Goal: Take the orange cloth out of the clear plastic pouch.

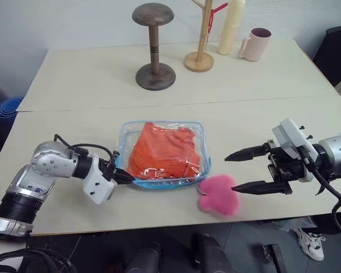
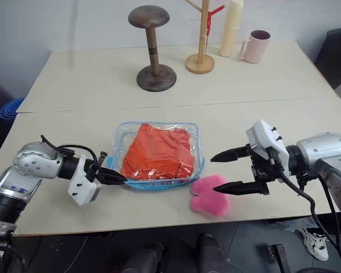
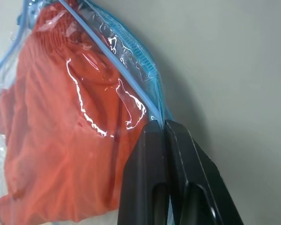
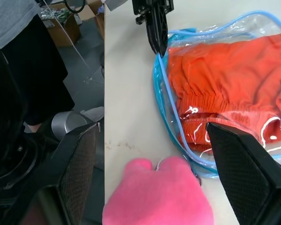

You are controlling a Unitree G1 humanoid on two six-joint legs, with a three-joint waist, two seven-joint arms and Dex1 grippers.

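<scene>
Cloth (image 1: 162, 152) is fully inside the pouch (image 1: 198, 129), centre of the head-camera frame on the near table (image 1: 74, 79); nothing pulled out yet.

Near to far:
- Left gripper (image 1: 124, 177), lower left: jaws clenched on the pouch's blue edging at its left near corner. In the left wrist view the two fingers (image 3: 147, 187) are pressed together with the blue rim pinched between them. Judged a hold-down grip so the pouch is anchored.
- Pink plush charm (image 1: 218, 195), lower centre-right, just beside the pouch's right near corner, lying between the pouch and the right gripper.
- Right gripper (image 1: 240, 171), right of frame: jaws released, spread wide, empty, pointing left toward the pouch, apart from it.
- Far table: wooden stand (image 1: 154, 46), peg stand (image 1: 200, 34), mug (image 1: 254, 44), well apart, not in the way.

Step in hand, judged: right gripper to be brought into the pouch mouth and closed on the cloth.
- Whether the zip is open cannot be told.
- Charm to be passed over, not dragged.
- A thick fold to be taken, no plastic film.
- Left pinch to be kept firm; pull to be directed away from it, else the pouch lifts with the cloth.
</scene>
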